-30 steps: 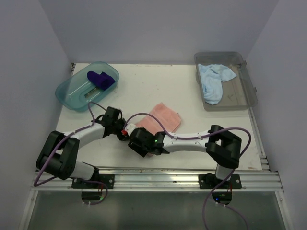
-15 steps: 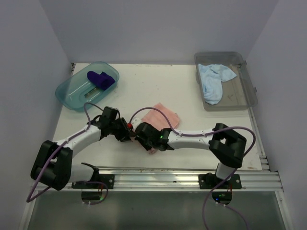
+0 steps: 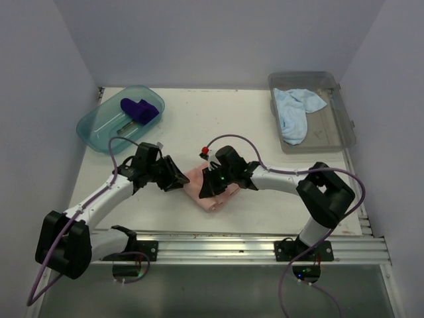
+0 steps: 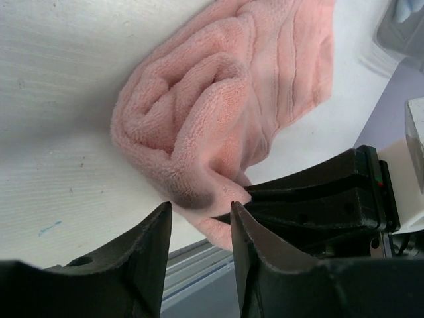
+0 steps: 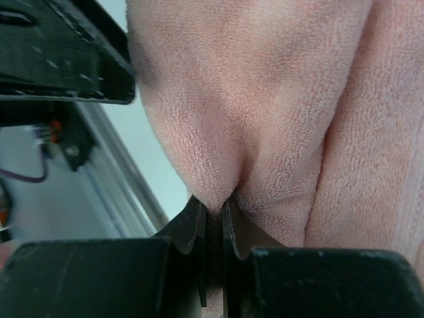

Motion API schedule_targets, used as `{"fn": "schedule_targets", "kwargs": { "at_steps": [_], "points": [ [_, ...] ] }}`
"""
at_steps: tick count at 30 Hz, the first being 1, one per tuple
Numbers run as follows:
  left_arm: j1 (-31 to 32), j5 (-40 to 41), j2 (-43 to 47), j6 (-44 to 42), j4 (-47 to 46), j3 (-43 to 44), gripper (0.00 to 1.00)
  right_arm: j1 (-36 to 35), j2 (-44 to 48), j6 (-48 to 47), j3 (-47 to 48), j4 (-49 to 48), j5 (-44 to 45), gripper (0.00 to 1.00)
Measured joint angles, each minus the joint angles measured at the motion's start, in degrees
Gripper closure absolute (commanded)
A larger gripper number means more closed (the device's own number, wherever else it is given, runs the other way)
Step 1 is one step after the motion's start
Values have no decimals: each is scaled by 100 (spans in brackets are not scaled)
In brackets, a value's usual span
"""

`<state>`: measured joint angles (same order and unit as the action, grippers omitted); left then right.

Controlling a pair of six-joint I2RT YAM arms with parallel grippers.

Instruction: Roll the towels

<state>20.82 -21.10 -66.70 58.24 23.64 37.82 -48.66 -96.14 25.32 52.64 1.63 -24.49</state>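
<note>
- Salmon towel [image 3: 213,199] is no longer flat. A sec ago it lay spread out, a bit further off and to the right. Now it's bunched into a fat, loose roll at ctr of the table [image 3: 265,139], towards the near edge.
- My right gripper [image 3: 207,185] was gaping a sec ago. Now it's clamped tight on a fold of that towel, and the right wrist cam shows pink pile pinched between the tips [image 5: 212,205].
- My left gripper [image 3: 179,179] has gone the other way, from clenched to jaws parted w/ a clear gap [image 4: 199,218]. Roll's end sits just past the tips. No cloth between them that I can see, so I call it let go.
- Looks to me like a handover: right takes the cloth, left frees itself to re-grip.
- Left wrist cam shows the roll's end [image 4: 199,132] w/ layers curled but slack, one flap trailing off far-right. Not a neat roll yet.
- Right wrist has turned and moved back to the right, left has barely shifted; they're now either side of the roll, left one on its left, right one on its right.
- Progress, my guess: roll one abt half made.
- Purple towel [image 3: 139,109] sits in the teal tub [image 3: 93,129] far left, same as before.
- Blue towel [image 3: 295,112] lies crumpled in the grey bin [image 3: 344,126] far right, untouched.
- Risk: w/ only one pinch holding, the slack layers could spring open.
</note>
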Motion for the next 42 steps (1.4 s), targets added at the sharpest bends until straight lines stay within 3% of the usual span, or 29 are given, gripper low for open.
{"fn": "schedule_targets", "kwargs": {
  "at_steps": [4, 14, 24, 25, 26, 27, 30, 31, 33, 37, 42],
  "points": [
    [87, -57, -109, -94, -11, 87, 66, 197, -153, 391, -109, -428, -826, 100],
    [592, -66, -564, -175, -341, 363, 69, 737, -426, 1281, -581, -1449, -2157, 100],
    [898, 31, -1517, -186, -815, 708, 73, 957, -562, 1692, -778, -1875, -2505, 100],
    [898, 42, -1652, -186, -846, 745, 73, 962, -560, 1690, -778, -1860, -2490, 95],
    [901, 48, -1799, -186, -890, 776, 74, 970, -557, 1681, -778, -1832, -2452, 88],
    [903, 48, -1961, -186, -940, 804, 75, 977, -555, 1670, -778, -1773, -2409, 67],
    [925, -4, -2389, -181, -1123, 903, 78, 984, -385, 1567, -793, -1410, -2168, 40],
    [927, -44, -2509, -181, -1213, 951, 78, 979, -229, 1510, -800, -1211, -2039, 36],
    [927, -129, -2686, -179, -1366, 1034, 78, 968, 195, 1349, -798, -828, -1698, 31],
    [929, -205, -2778, -181, -1526, 1051, 78, 931, 1255, 962, -715, 227, -761, 33],
    [931, -229, -2785, -181, -1596, 1023, 78, 317, 1971, 354, 35, 1517, 1019, 45]
  ]
}}
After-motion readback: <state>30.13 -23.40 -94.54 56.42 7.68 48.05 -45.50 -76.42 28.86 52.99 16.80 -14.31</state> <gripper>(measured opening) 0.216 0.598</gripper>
